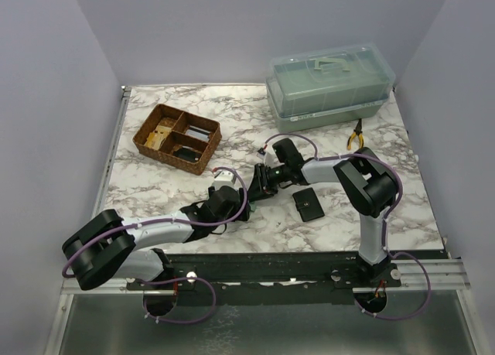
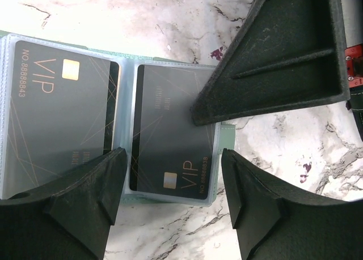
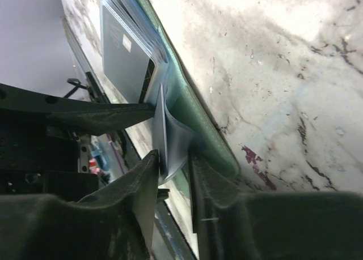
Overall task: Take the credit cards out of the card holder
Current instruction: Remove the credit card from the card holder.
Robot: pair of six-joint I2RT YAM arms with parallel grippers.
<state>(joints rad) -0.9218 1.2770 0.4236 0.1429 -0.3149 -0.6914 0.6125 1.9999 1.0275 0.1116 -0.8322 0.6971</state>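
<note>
One risk: my right gripper (image 3: 174, 158), narrow around a clear sleeve (image 3: 168, 130), grip unclear, drags the card holder (image 3: 194, 110), freeing no credit cards (image 2: 170, 124); my left gripper (image 2: 173, 158) is down at the card holder, partly open, its fingers on either side of one card page.

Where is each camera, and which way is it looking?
Top: high behind the bases, looking down on the table; left arm and right arm show.
Left wrist: facing down at the open card holder; left gripper partly open.
Right wrist: low, sideways along the card holder's edge; right gripper pinches a sleeve.
Both wrist views share the card holder.
</note>
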